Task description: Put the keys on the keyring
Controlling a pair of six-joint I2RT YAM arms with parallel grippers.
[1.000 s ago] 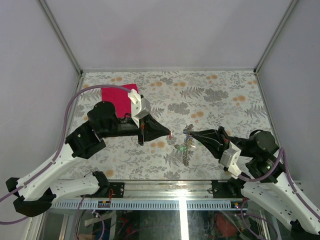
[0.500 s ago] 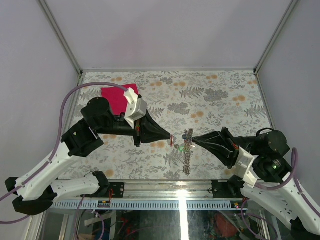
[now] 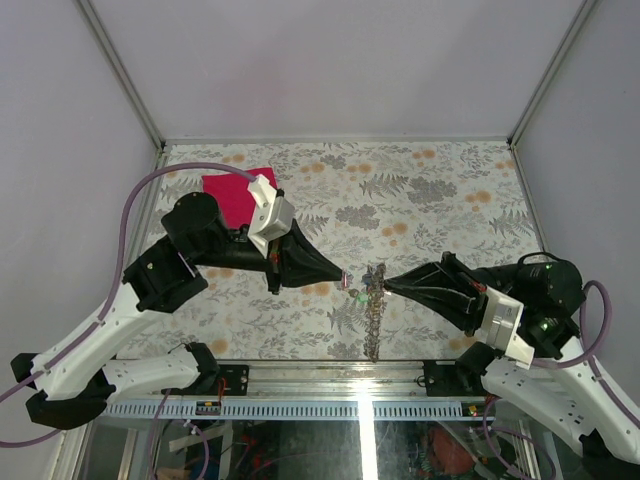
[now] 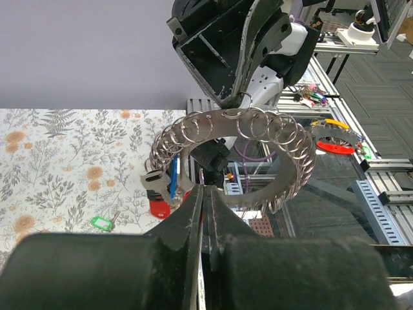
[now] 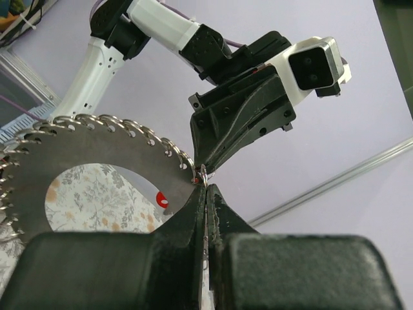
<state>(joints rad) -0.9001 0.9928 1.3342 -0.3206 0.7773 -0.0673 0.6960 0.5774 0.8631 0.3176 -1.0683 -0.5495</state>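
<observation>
My right hand [image 5: 205, 194] is pinched shut on the edge of the keyring [image 5: 97, 148], holding it up over the tabletop [image 3: 420, 200]. My left hand [image 3: 341, 272] is shut tight on a red key [image 3: 347, 276], right by the ring's edge. A green key [image 4: 101, 223] lies below.

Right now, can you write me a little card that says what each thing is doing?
keyring: held up off the table
right pincer: shut on a small loop at the keyring's edge
left pincer: shut, tip close to the keyring
green tag: lying on the table
red tag: by the keyring; can't tell if it hangs there
cloth: flat on the table, far left
</observation>
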